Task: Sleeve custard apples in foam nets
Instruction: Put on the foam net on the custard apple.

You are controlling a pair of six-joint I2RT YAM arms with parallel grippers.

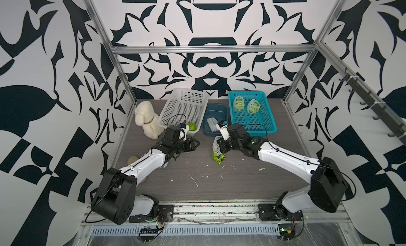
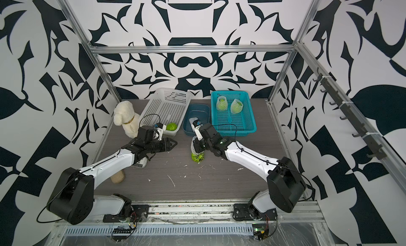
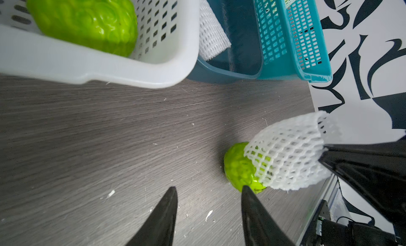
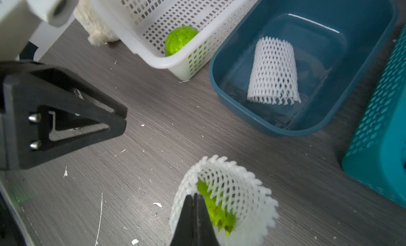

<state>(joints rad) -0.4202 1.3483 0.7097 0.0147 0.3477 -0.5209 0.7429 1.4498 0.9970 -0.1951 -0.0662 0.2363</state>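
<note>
Right pincer [image 4: 194, 196] pinched shut on rim of foam net [image 3: 290, 154], net half over custard apple [image 3: 238, 165] on tabletop [image 3: 109, 135] (mid-tabletop, near blue tub [image 4: 285, 130]). Left pincer [image 3: 208, 187] spread, empty, just beside it.

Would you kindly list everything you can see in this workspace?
White basket, blue tub, teal basket: 1 each, along the table back.
Apples: 4, green; one bare in white basket, two netted in teal basket, one half-netted on table.
Nets: 4, white; three on apples, one in tub.
Plush dog: 1, cream, beside white basket.
Beige cylinder: 1, under left arm.
Foam scraps: many, white, on table.
Left gripper: 1, black, open, empty.
Right gripper: 1, black, shut on table apple's net.
</note>
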